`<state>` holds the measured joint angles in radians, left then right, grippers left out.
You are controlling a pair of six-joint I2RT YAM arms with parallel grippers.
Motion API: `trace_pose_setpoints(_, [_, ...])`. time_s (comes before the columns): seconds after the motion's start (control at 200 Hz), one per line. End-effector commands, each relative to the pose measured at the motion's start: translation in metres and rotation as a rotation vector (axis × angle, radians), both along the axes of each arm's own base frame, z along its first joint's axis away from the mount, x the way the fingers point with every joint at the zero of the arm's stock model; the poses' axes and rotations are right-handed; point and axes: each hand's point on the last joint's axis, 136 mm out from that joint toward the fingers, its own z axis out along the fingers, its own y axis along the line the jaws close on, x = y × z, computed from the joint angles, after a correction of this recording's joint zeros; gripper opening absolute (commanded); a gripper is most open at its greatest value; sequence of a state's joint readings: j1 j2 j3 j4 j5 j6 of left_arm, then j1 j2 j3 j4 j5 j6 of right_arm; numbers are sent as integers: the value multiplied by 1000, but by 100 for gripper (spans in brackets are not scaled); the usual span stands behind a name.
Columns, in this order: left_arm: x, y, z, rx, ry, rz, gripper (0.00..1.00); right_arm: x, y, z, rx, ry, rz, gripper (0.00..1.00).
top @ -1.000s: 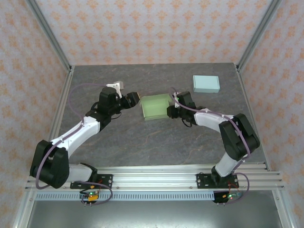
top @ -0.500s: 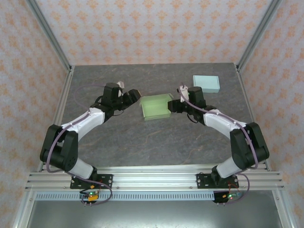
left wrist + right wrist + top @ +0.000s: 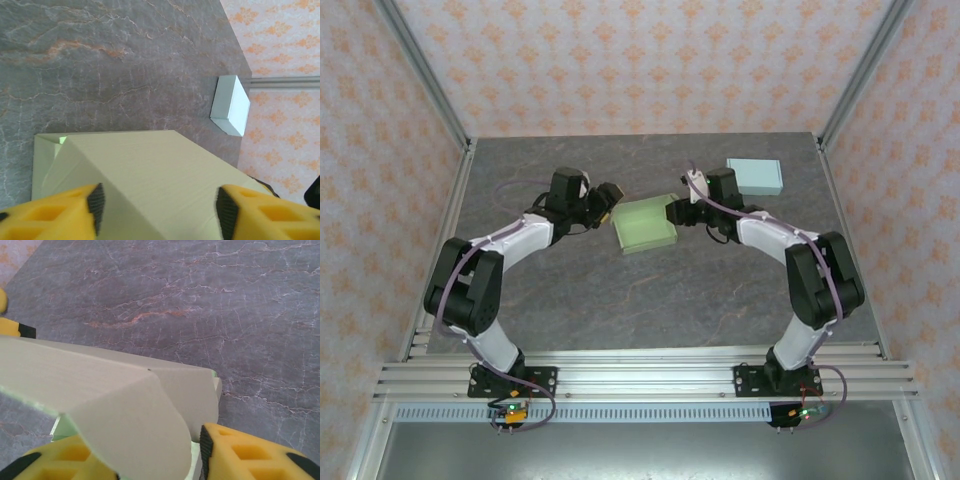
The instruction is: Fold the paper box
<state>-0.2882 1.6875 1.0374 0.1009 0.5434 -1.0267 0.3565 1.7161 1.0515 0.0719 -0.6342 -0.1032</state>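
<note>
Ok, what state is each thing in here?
green paper box: partly folded, top not closed, resting on the table.
light blue box: closed, at the far right.
left gripper: open, a box panel between its fingers.
right gripper: open, at a raised flap.

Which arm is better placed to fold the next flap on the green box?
Right, probably: the right pincer has a raised flap of the green box between its open fingers, while the left pincer has a side panel of it between its own.
</note>
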Motion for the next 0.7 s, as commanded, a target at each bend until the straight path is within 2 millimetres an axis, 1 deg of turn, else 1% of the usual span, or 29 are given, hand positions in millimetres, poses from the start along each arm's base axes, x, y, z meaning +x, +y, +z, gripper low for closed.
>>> trace_pose_setpoints(0.0, [12, -10, 11, -35, -29, -5, 54, 5, 7, 7, 24, -7, 39, 41])
trace_pose_setpoints(0.12, [15, -17, 10, -63, -26, -12, 49, 4, 10, 8, 48, 6, 45, 35])
trace_pose_setpoints(0.265, [12, -22, 5, -62, -13, -12, 49, -1, 13, 7, 58, 18, 44, 31])
trace_pose_setpoints(0.33, [12, -25, 4, -73, -11, -9, 50, -2, 15, 5, 55, 19, 45, 31])
trace_pose_setpoints(0.38, [12, -24, 4, -77, -11, -5, 52, -2, 15, 4, 47, 18, 36, 31])
trace_pose_setpoints(0.521, [12, -15, 5, -37, -15, 5, 66, 3, 8, -1, 2, 9, -11, 32])
trace_pose_setpoints(0.616, [9, -4, 3, 15, -13, -4, 72, 7, 4, -5, -36, -13, -17, 32])
trace_pose_setpoints(0.696, [3, 9, 1, 66, -13, -12, 75, 10, 6, -5, -42, -28, -3, 32])
